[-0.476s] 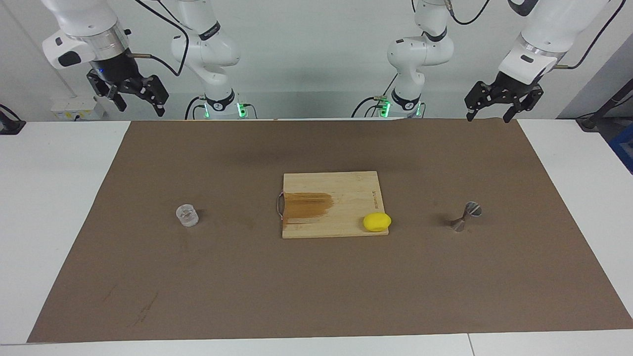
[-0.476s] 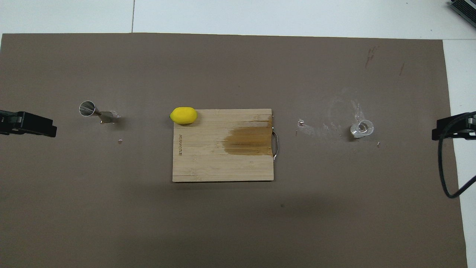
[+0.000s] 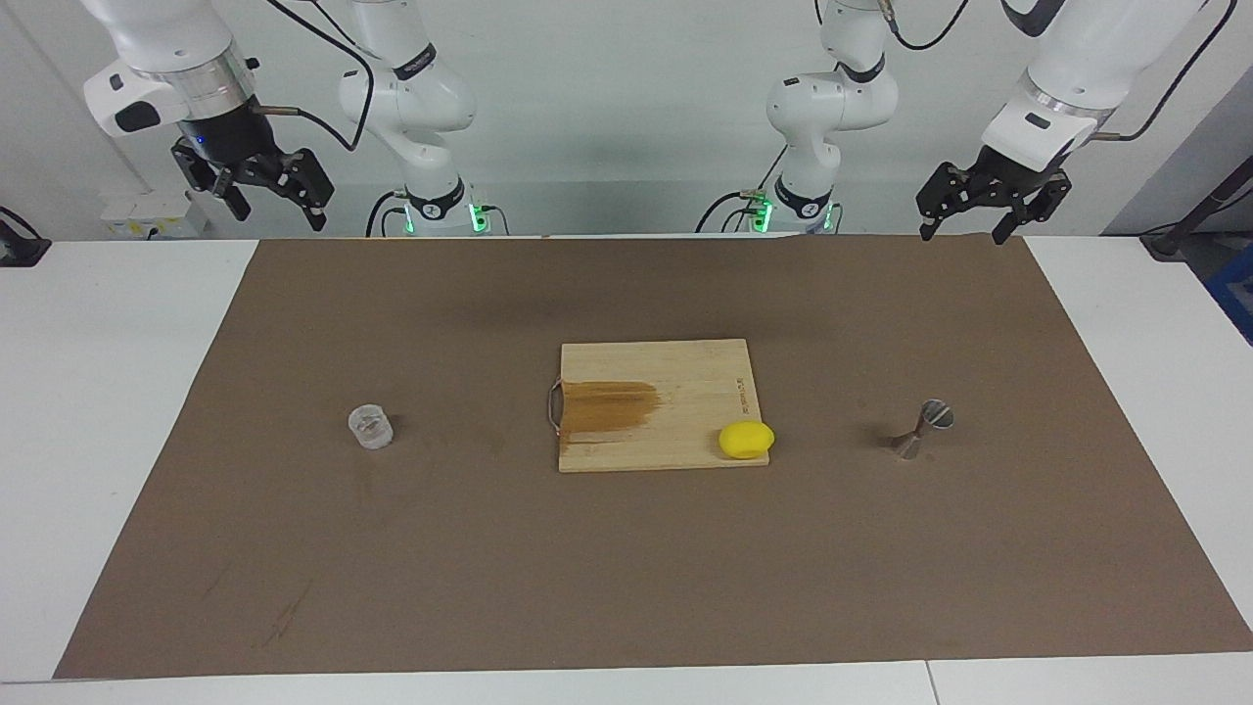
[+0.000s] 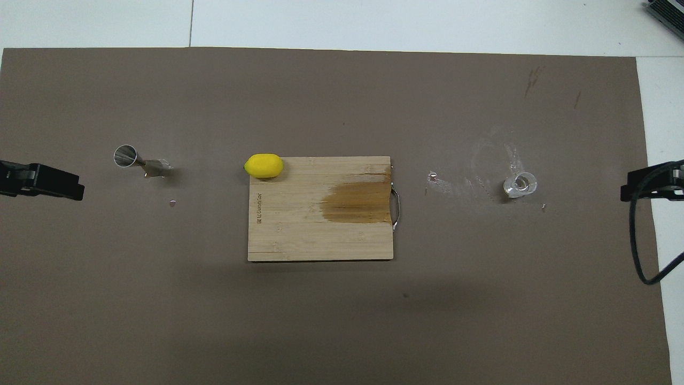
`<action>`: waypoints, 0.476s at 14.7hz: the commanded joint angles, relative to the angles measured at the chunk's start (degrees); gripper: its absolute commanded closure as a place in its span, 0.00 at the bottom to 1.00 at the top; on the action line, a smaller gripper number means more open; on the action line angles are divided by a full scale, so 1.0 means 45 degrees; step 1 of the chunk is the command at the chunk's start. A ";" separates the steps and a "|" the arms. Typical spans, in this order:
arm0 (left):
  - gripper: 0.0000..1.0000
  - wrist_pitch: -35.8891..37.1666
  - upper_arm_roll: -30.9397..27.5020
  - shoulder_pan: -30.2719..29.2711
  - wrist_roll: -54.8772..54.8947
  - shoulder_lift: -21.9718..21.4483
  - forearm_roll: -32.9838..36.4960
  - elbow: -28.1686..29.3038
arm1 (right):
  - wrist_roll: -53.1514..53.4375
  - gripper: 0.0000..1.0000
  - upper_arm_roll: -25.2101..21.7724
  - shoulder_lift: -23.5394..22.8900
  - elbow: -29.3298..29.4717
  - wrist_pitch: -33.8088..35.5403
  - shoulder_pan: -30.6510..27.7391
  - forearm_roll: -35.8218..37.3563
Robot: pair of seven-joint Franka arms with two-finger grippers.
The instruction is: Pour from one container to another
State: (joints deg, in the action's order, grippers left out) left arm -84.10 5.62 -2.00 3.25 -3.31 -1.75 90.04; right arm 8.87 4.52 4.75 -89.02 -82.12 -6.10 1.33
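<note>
The clear glass cup [image 3: 370, 427] stands on the brown mat toward the right arm's end of the table; it also shows in the overhead view [image 4: 520, 185]. The metal jigger [image 3: 925, 428] stands on the mat toward the left arm's end and shows in the overhead view too [image 4: 140, 161]. My right gripper [image 3: 279, 217] is open and empty, raised high over the table's edge by the robots. My left gripper [image 3: 963, 235] is open and empty, raised over the mat's edge by the robots. Both are well apart from the cup and the jigger. Their tips show in the overhead view: the left gripper [image 4: 53, 184], the right gripper [image 4: 641, 187].
A wooden cutting board [image 3: 675, 372] with a dark wet stain and a metal handle lies mid-table. A yellow lemon [image 3: 746, 440] sits on the board's corner farthest from the robots, toward the jigger. Wet marks [image 4: 481, 171] lie on the mat by the cup.
My left gripper has shifted slightly, staying raised and open. The right gripper, cup, jigger, board and lemon have not moved.
</note>
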 commanded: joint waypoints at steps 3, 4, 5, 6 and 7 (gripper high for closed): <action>0.00 -0.0822 -0.0038 -0.0689 0.0020 -0.0594 -0.0002 0.1338 | -0.0253 0.00 0.0011 0.0292 -0.0276 0.0065 -0.0090 -0.0100; 0.00 -0.0842 -0.0019 -0.0651 0.0020 -0.0439 0.0269 0.1262 | -0.0253 0.00 0.0011 0.0292 -0.0276 0.0065 -0.0090 -0.0100; 0.00 -0.0978 0.0001 -0.0534 0.0001 -0.0205 0.0678 0.1203 | -0.0253 0.00 -0.0008 0.0292 -0.0276 0.0065 -0.0090 -0.0100; 0.00 -0.1076 0.0001 -0.0475 0.0001 0.0126 0.0837 0.1106 | -0.0253 0.00 0.0011 0.0292 -0.0276 0.0084 -0.0090 -0.0100; 0.00 -0.1231 0.0001 -0.0474 0.0001 0.0497 0.0838 0.0853 | -0.0253 0.00 0.0011 0.0292 -0.0276 0.0065 -0.0090 -0.0100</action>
State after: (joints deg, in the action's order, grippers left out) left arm -87.50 5.55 -4.70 3.27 -3.14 0.36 94.27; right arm 8.87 4.52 4.75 -89.02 -82.12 -6.10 1.33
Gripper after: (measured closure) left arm 0.000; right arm 0.000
